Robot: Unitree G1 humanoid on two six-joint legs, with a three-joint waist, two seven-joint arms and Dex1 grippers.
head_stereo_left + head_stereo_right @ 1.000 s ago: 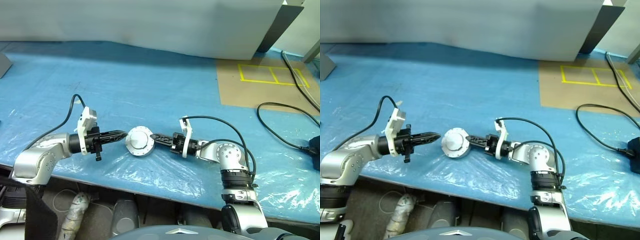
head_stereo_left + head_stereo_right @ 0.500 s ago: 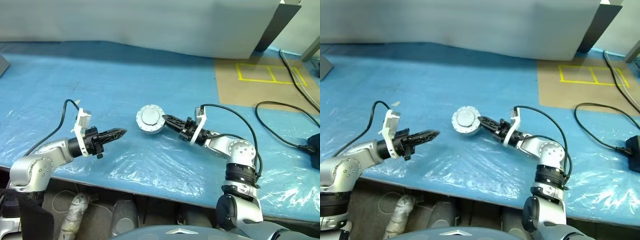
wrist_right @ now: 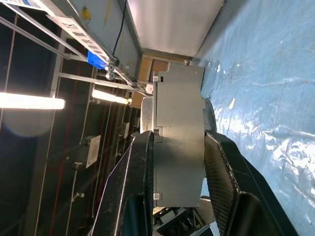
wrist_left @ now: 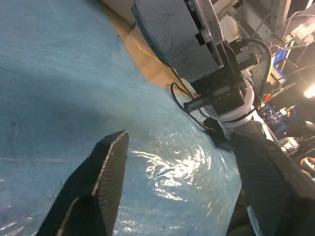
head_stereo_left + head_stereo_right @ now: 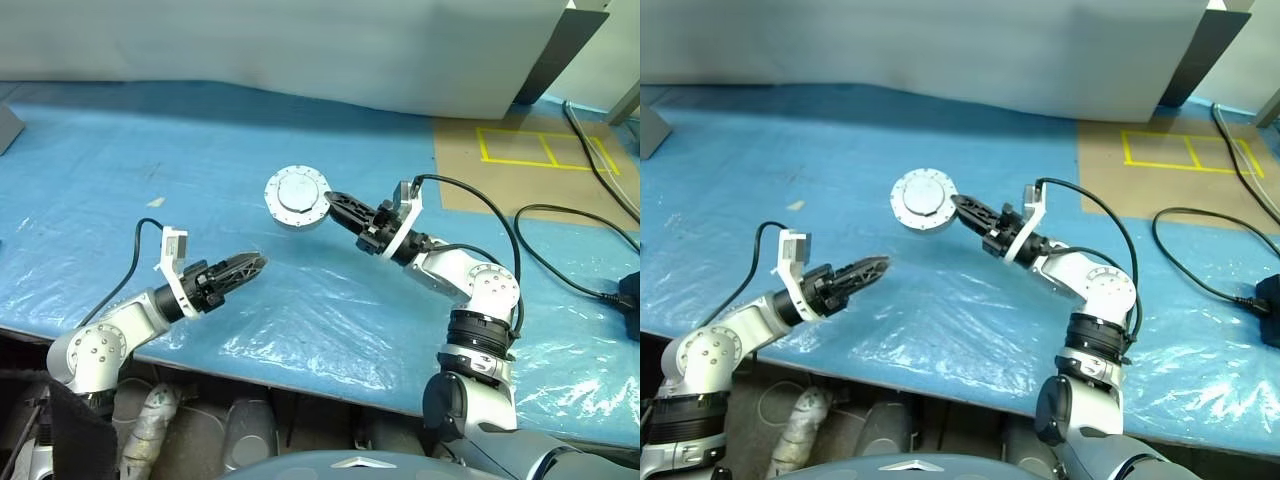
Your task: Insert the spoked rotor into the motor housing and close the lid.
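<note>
Right tool (image 5: pixel 338 203) clamped on the rim of the motor housing (image 5: pixel 296 195), one black finger on each flat face, so a medium-width grip on a chunky part. Seen edge-on from the right wrist (image 3: pixel 178 147): thick grey metal slab with squared little notches along the side, matte, machined-looking. From the head view, round puck, pale smooth disc in the middle, equally pale ring dotted with small holes around it. No copper showing from this side, so can't tell which face is up, or whether anything is already seated inside.

Held out past the middle of the tabletop (image 5: pixel 200 150), a bit toward the far side, and apparently clear of the surface. Probably gripped by the edge like that so the flat face stays free for inspection or for handing over.

Left tool (image 5: pixel 245 268) near and to the left, well apart from the puck, jaws spread wide and holding nothing. Textured black pads (image 4: pixel 101 177) visible up close. Likely parked open to take the next part or steady the housing.

Surface stuff: blue sheet under a crinkly clear plastic film (image 5: pixel 300 340), shiny and wrinkled near the front edge, so slippery for small parts, I'd guess. Brown cardboard patch (image 5: pixel 500 185) with yellow tape (image 5: pixel 545 150) far right, black cable (image 5: pixel 560 260) looping beside it.
</note>
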